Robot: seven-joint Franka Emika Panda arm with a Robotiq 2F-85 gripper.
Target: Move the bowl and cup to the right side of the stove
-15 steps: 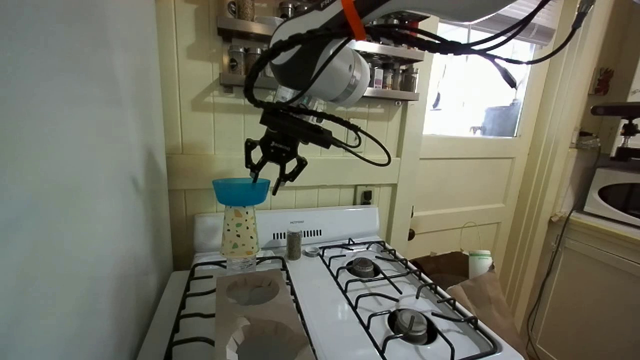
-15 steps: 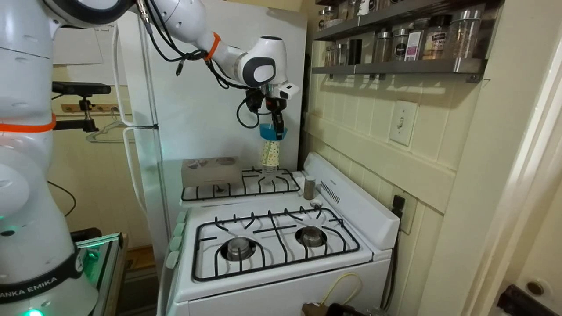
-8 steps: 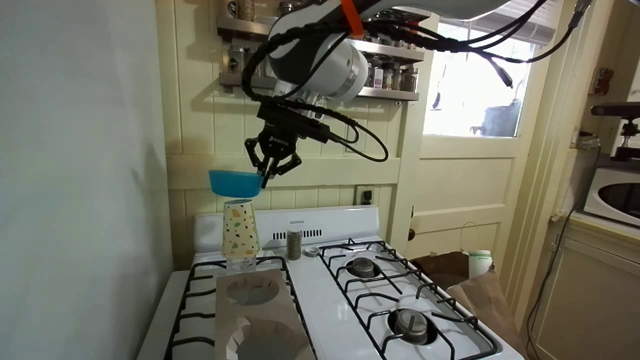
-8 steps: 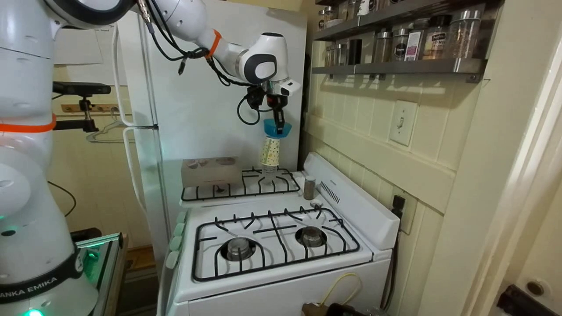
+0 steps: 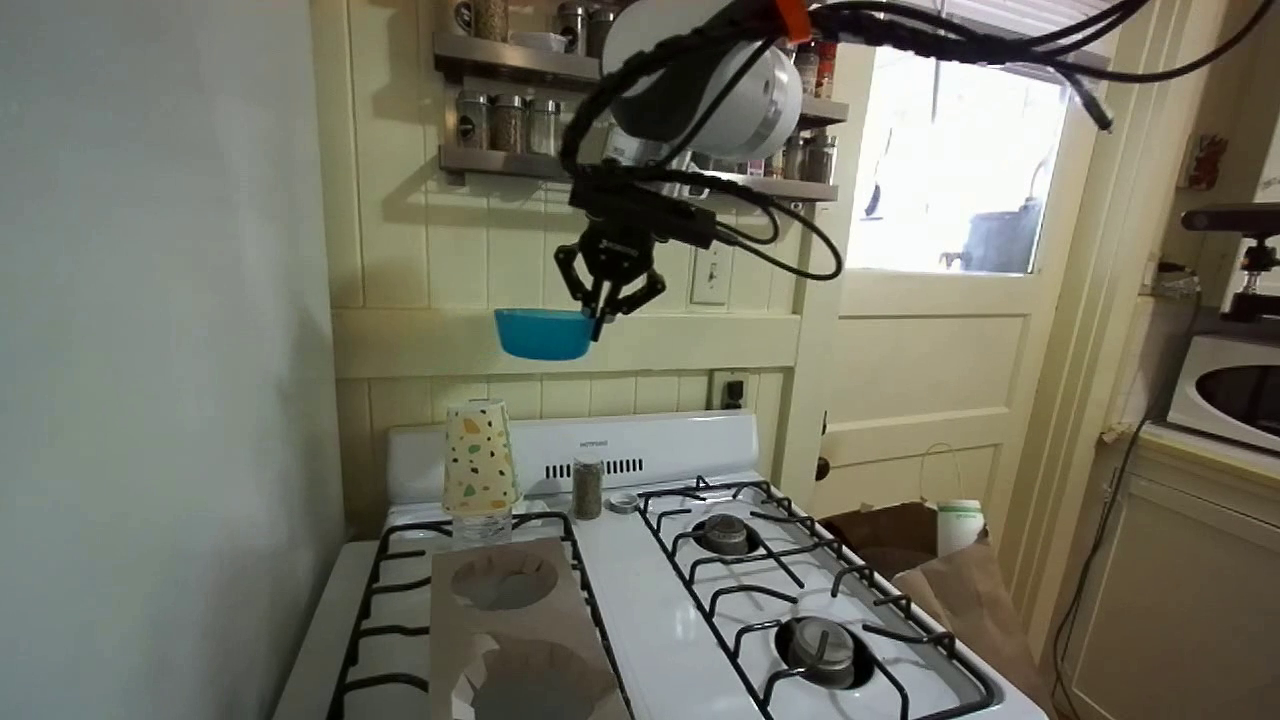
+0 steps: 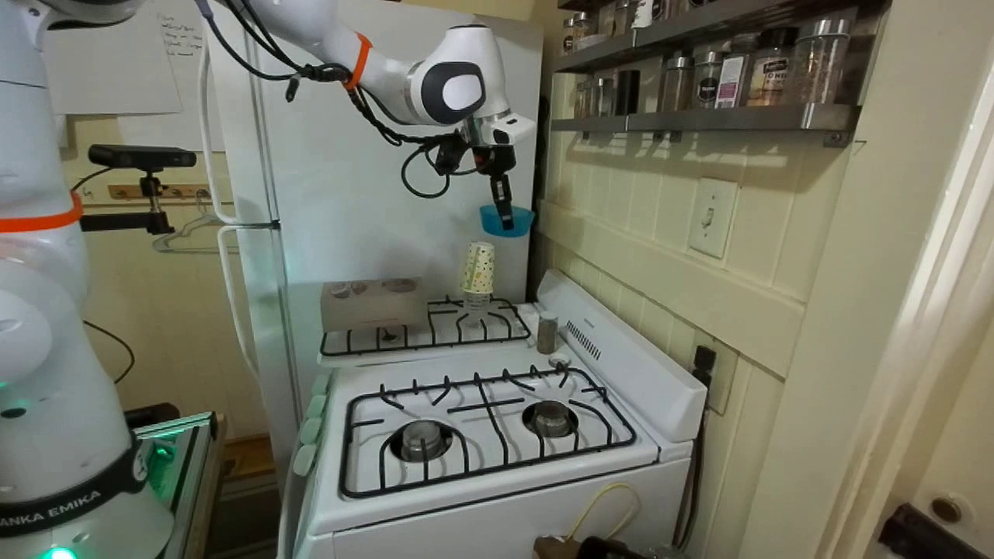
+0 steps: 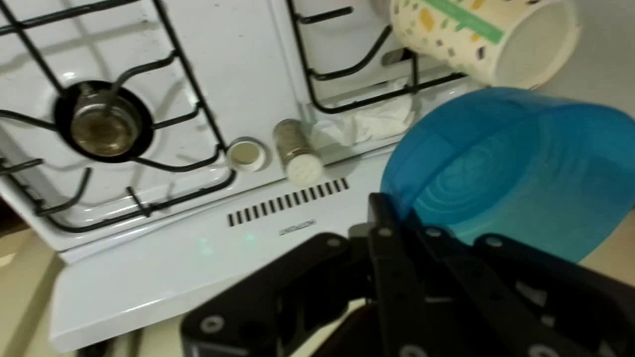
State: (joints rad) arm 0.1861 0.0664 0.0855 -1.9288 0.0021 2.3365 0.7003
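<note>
The blue bowl (image 5: 540, 337) hangs in the air above the stove (image 5: 640, 610), close to the back wall. My gripper (image 5: 600, 322) is shut on its right rim in that exterior view. In the wrist view the gripper (image 7: 401, 213) pinches the rim of the bowl (image 7: 466, 173), which hangs to the right. The cream cup (image 5: 480, 460) with coloured specks stands narrow end up on a clear base at the stove's back left, below and left of the bowl, apart from it. The cup also shows in an exterior view (image 6: 478, 268) and the wrist view (image 7: 451, 29).
A cardboard box (image 5: 555, 625) with round holes lies on the left grate. A small shaker (image 5: 588, 490) and a ring-shaped lid (image 5: 623, 503) stand between the grates at the back. The right grate (image 6: 489, 423) has two burners. Spice shelves (image 6: 707, 118) hang on the wall above.
The gripper was open at the bowl's rim, with the bowl on the cup. It has shut on the rim, lifted the bowl off and carried it up and towards the right grate. The cup stayed.
</note>
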